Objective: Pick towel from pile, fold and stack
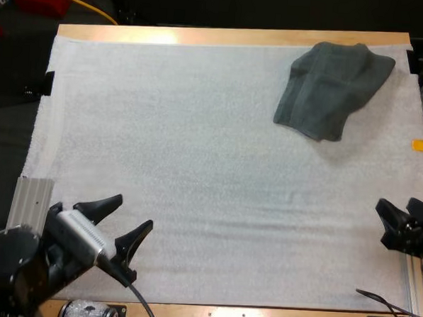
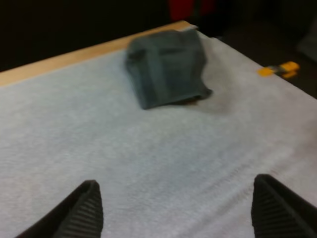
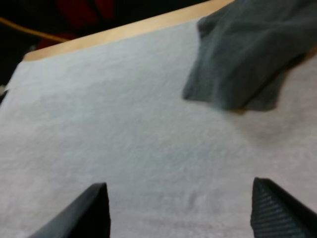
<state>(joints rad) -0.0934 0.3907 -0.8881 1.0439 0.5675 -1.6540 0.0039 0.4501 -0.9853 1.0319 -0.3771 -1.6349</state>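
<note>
While both arms sat at the near side, a dark grey-green cloth towel (image 1: 333, 90) lay in one crumpled heap at the far right corner of the white padded mat (image 1: 197, 165). Its cloth looked soft and matte, bunched into broad folds, with a rounded hump at the far side and a looser flap drooping towards the middle of the mat. Its far edge reached the mat's far border, where a strip of the pale wooden worktop (image 1: 225, 37) showed bare. Its right-hand corner came close to the mat's right edge.

Open white mat ran wide from the towel down to the near edge and across to the left side.

The left claw (image 1: 133, 212) hovered over the near left corner of the mat, its two black fingers spread wide apart with nothing between them. In the left wrist view they framed bare mat, with the towel well beyond them. The right claw (image 1: 400, 209) sat at the mat's right border on the near side, its fingers likewise parted and gripping nothing. In the right wrist view the towel lay ahead of it, well apart from the fingertips.
</note>
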